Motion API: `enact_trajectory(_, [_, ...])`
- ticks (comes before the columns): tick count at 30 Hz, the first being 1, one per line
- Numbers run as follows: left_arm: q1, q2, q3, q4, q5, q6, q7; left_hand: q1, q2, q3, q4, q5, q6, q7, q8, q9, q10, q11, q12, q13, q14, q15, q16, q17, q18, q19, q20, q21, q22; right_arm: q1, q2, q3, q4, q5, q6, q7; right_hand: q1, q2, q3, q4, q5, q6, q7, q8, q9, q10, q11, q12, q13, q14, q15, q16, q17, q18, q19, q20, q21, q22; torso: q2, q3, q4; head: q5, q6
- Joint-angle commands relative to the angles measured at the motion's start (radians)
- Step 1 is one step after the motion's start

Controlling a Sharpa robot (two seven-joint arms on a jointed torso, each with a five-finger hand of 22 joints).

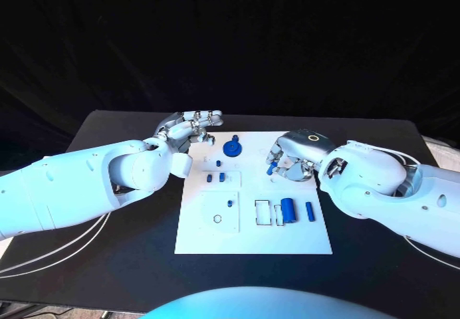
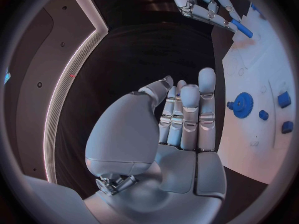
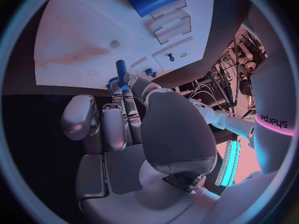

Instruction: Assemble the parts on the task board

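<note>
We see the right robot hand (image 1: pixel 293 159) pinching a small blue peg (image 3: pixel 121 67) above the task board (image 1: pixel 254 239). The left robot hand (image 1: pixel 192 124) hovers empty at the board's far corner, fingers apart.

surface: black table (image 1: pixel 115 266) | directly on it: white task board (image 1: pixel 254 242), lying flat mid-table

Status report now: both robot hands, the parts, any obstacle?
Left robot hand open, holding nothing, at the board's far left corner. Right robot hand pinches a blue peg over the white board. Blue gear clear between them.
</note>
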Motion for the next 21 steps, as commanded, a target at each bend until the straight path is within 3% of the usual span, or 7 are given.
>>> enact_trajectory(1, [0.000,0.002,0.001,0.001,-0.004,0.013,0.006,0.001,0.009,-0.007,-0.001,0.001,-0.007,0.001,0.005,-0.001,-0.007,-0.002,0.007,0.001,-0.009,-0.001,-0.006,-0.001,0.013,-0.005,-0.001,-0.003,-0.001,0.000,0.010,0.000,0.027,0.010,-0.017,-0.004,0.005,0.008,0.007,-0.002,0.002,0.004,0.001,0.005,0.001,0.033,-0.024,0.003,0.002,0.048,-0.005,0.004,0.001,0.002,0.003,-0.003,0.004,0.001,0.002,0.0010,0.0014,0.002,0.000])
enact_trajectory(7, [0.000,0.003,0.001,0.002,-0.004,0.013,0.007,0.001,0.009,-0.007,-0.001,0.001,-0.007,0.001,0.005,-0.001,-0.007,-0.002,0.007,0.001,-0.009,-0.001,-0.006,-0.001,0.013,-0.005,-0.001,-0.003,-0.001,-0.010,0.047,-0.002,0.064,0.023,-0.003,0.006,0.005,0.008,0.007,-0.002,0.002,0.004,0.001,0.004,0.001,0.033,-0.023,0.003,0.002,0.048,-0.005,0.003,-0.001,0.002,0.002,-0.003,0.003,0.000,0.000,-0.0011,0.0021,0.012,-0.003])
enact_trajectory(14, [0.000,0.004,0.001,0.003,-0.004,0.014,0.007,0.001,0.009,-0.007,-0.001,0.001,-0.007,0.001,0.005,-0.001,-0.007,-0.002,0.007,0.001,-0.009,-0.001,-0.006,-0.001,0.013,-0.005,-0.001,-0.003,-0.001,-0.045,0.113,-0.011,0.083,0.013,0.006,0.027,0.006,0.009,0.013,-0.006,0.006,0.002,0.003,0.002,0.001,0.032,-0.022,-0.002,0.001,0.048,-0.005,0.003,-0.002,0.002,0.001,-0.004,0.002,-0.003,0.001,0.0000,0.0012,0.041,-0.016])
enact_trajectory(18, [0.000,0.005,0.001,0.003,-0.004,0.015,0.008,0.001,0.009,-0.007,-0.001,0.001,-0.007,0.001,0.005,-0.001,-0.007,-0.002,0.007,0.001,-0.009,-0.001,-0.006,-0.001,0.013,-0.005,-0.001,-0.003,-0.001,-0.073,0.148,-0.016,0.086,0.010,0.009,0.041,0.007,0.010,0.016,-0.008,0.009,0.000,0.004,0.000,0.001,0.032,-0.021,-0.005,0.001,0.048,-0.004,0.003,-0.003,0.002,0.001,-0.005,0.001,-0.004,0.001,-0.0005,0.0017,0.051,-0.022])
enact_trajectory(21, [0.000,0.006,0.001,0.002,-0.004,0.015,0.008,0.001,0.009,-0.007,-0.001,0.001,-0.007,0.001,0.005,-0.001,-0.007,-0.002,0.007,0.001,-0.009,-0.001,-0.006,-0.001,0.013,-0.005,-0.001,-0.003,-0.001,-0.091,0.170,-0.019,0.082,-0.006,0.009,0.049,0.007,0.011,0.018,-0.009,0.011,0.000,0.005,-0.001,0.001,0.032,-0.021,-0.006,0.000,0.048,-0.004,0.003,-0.003,0.002,0.001,-0.005,0.001,-0.004,0.002,0.0011,0.0002,0.060,-0.027])
